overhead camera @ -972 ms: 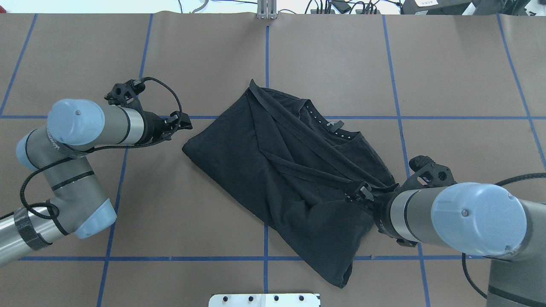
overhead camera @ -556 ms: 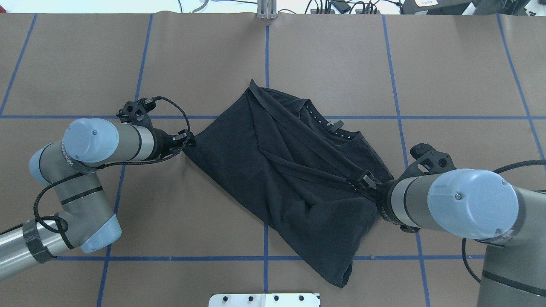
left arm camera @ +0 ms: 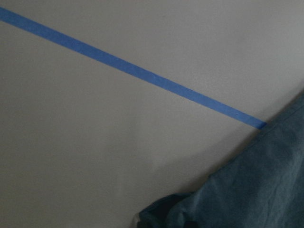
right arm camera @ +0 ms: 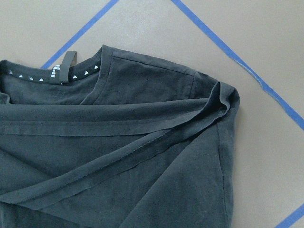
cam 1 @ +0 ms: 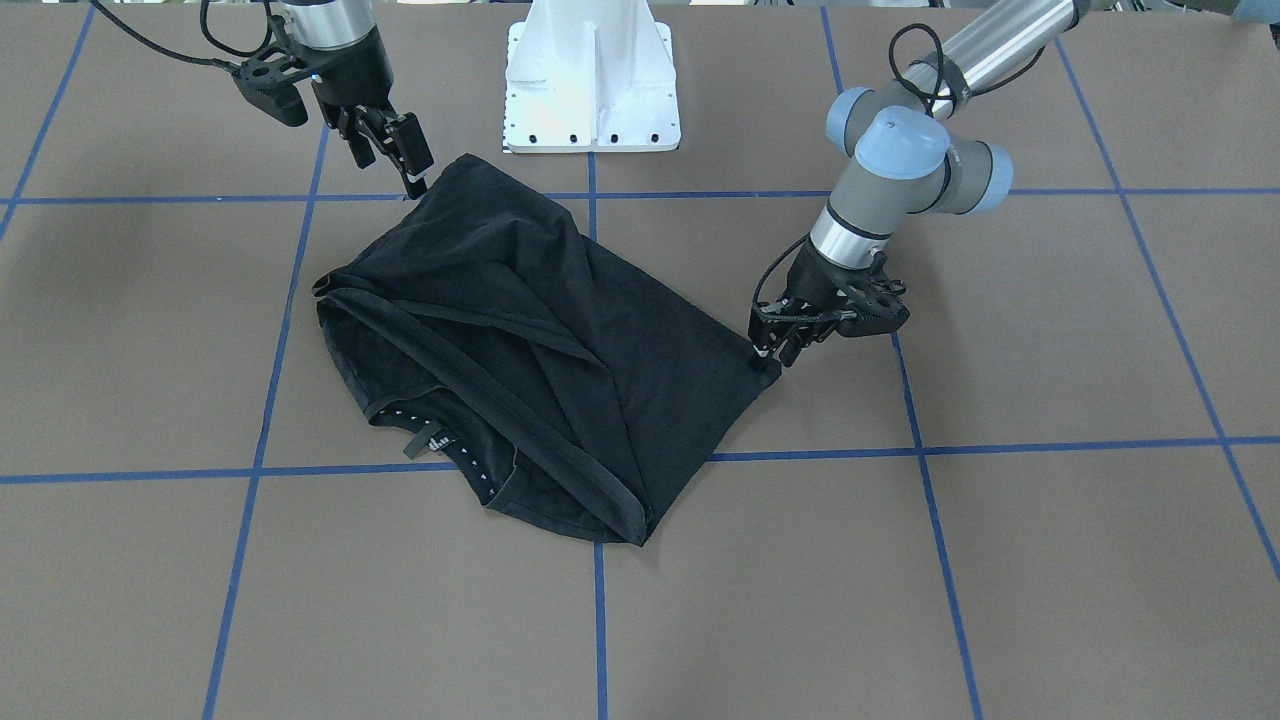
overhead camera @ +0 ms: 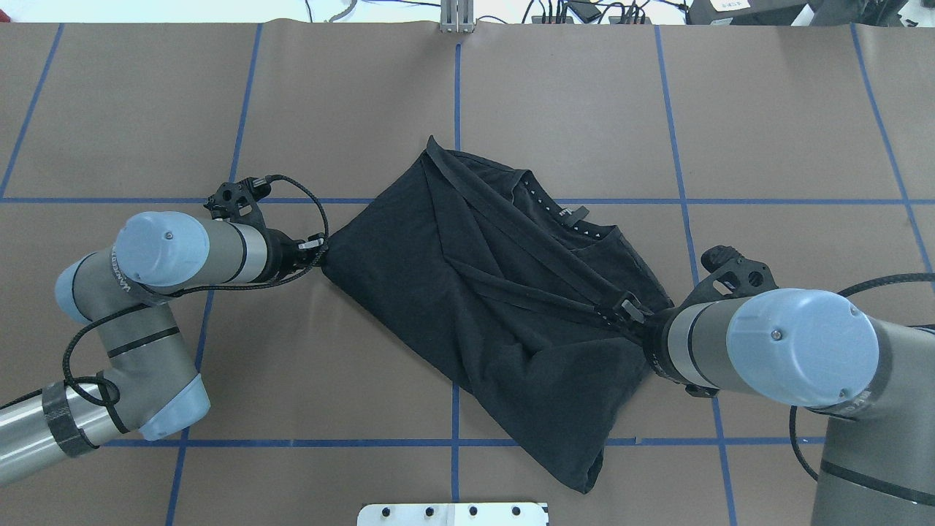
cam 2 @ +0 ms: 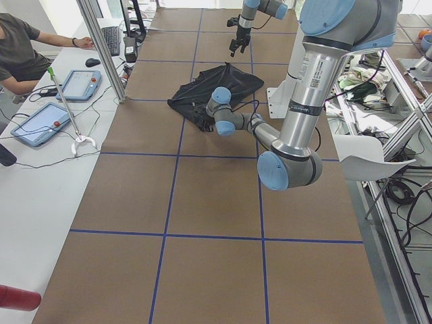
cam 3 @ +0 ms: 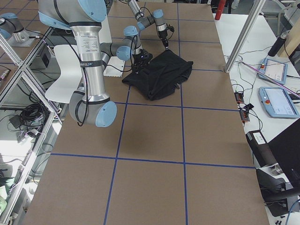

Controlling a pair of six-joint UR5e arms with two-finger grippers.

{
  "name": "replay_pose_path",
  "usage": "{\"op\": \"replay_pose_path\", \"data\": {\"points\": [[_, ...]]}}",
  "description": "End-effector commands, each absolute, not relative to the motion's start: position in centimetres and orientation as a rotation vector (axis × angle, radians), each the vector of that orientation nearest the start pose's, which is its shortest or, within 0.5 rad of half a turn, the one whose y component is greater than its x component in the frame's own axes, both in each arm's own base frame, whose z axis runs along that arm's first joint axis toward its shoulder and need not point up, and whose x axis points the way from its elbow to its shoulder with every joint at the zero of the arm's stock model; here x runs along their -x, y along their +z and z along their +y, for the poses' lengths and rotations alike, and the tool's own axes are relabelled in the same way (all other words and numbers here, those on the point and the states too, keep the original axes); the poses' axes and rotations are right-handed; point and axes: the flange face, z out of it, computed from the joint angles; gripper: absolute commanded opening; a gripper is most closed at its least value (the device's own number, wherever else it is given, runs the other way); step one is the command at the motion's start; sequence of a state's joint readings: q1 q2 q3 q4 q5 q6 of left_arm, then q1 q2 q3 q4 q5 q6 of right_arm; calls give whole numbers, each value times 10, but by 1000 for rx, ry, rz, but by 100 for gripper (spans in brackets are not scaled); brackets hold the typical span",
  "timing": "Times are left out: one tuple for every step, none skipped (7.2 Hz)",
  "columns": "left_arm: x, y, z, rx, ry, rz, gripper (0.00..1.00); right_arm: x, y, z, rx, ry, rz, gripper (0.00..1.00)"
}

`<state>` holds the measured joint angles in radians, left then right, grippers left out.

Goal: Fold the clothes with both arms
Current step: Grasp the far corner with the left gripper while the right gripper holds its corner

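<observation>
The crumpled black short-sleeved T-shirt (overhead camera: 497, 307) lies between your black left gripper (overhead camera: 321, 251) and black right gripper (overhead camera: 621, 313), the left at a corner and the right in the air above the cloth, so confirm both pinch cloth before lifting, since the left claw is still closing and the right one is open.

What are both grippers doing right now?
Left gripper: at a T-shirt corner; closing, not yet shut.
Right gripper: looks open, in the air above the T-shirt.
</observation>
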<state>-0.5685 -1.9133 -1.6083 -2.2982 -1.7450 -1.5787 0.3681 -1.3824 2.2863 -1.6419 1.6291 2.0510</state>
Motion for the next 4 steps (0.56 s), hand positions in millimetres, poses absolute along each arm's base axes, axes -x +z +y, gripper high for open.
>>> {"op": "replay_pose_path", "data": {"points": [[-469,365,-451,-191,-390,1120,0,390,270,-289,103,778,-843,100],[-441,365,-479,-283,-344,1097,0,389,269,-290,101,780,-845,100],[-425,364,-516,-335,-359,1077,0,389,269,-290,101,780,-845,100],[-434,344,-569,-377,-370,1057,0,389,270,-290,100,780,-845,100]]}}
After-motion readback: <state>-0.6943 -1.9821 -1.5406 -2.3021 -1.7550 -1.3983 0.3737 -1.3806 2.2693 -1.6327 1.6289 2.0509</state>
